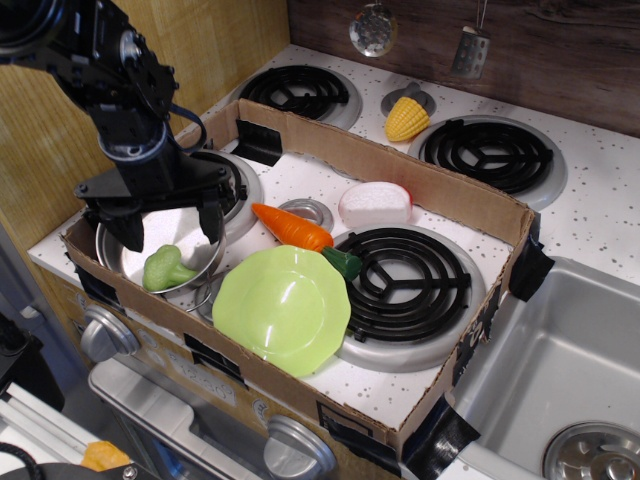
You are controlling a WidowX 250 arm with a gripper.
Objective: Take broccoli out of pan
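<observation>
The pale-green broccoli [166, 268] lies in the front part of the shiny steel pan [130, 262], which sits at the front left of the cardboard-walled stove top. My black gripper [171, 230] hangs open directly above the pan. One finger [130, 232] is behind and left of the broccoli and the other finger [212, 225] is at the pan's right rim. The fingertips are low in the pan, about level with the broccoli, and touch nothing. The arm hides the back of the pan.
A lime-green plate [283, 307] lies right of the pan. An orange carrot [293, 227] with a green top, a white and red toy [375, 205], a corn cob [406, 118], the cardboard wall [400, 170] and the sink [560, 370] are around.
</observation>
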